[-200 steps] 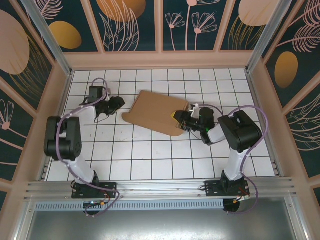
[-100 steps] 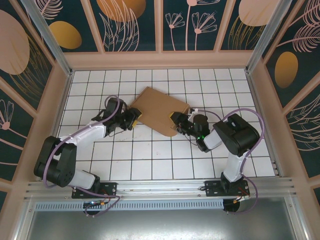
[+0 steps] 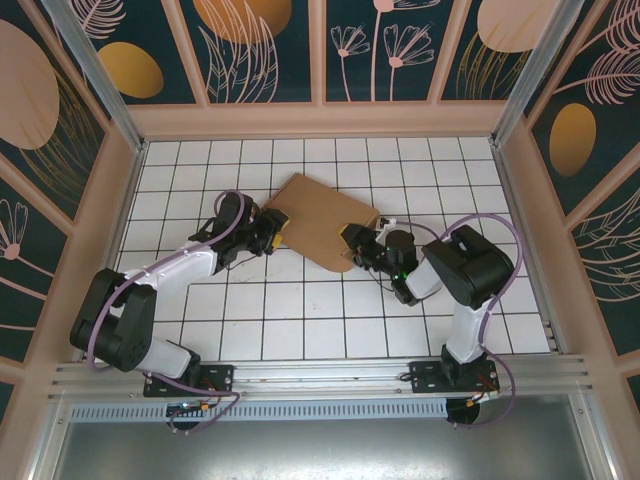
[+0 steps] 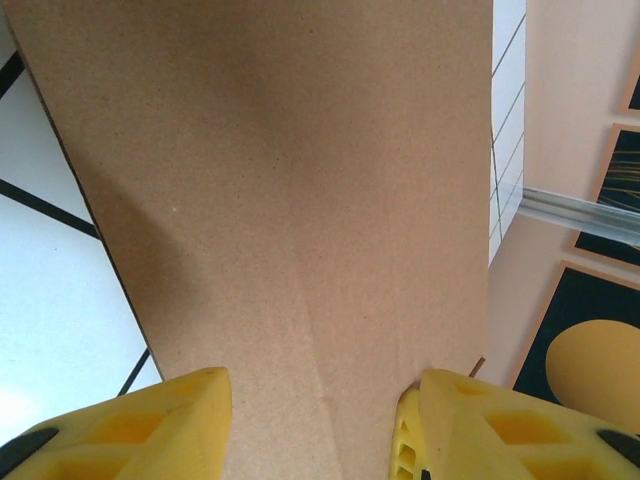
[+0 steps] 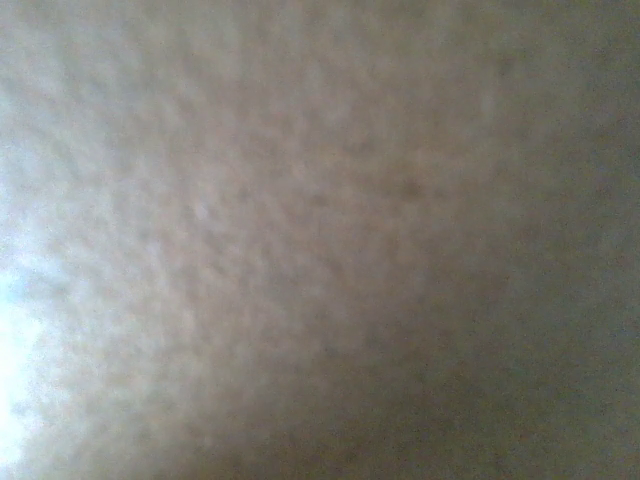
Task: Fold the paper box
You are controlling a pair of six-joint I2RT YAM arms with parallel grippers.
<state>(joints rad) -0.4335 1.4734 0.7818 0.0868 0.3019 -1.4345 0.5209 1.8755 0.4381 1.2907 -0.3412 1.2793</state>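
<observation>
One paper box, plain matte brown cardboard, shows as a flat four-sided panel with a rounded lower corner, just above centre frame on the white gridded table. Two grippers flank it. The left gripper is at its left edge, yellow fingers spread with cardboard across the gap; the right gripper is at its lower-right edge, opening cannot be told.

White tiled table, dark grid lines crossing it. On it sits the paper box, a brown cardboard sheet, toward the far middle, turned askew to the grid. Whether it lies fully flat, can't tell.
</observation>
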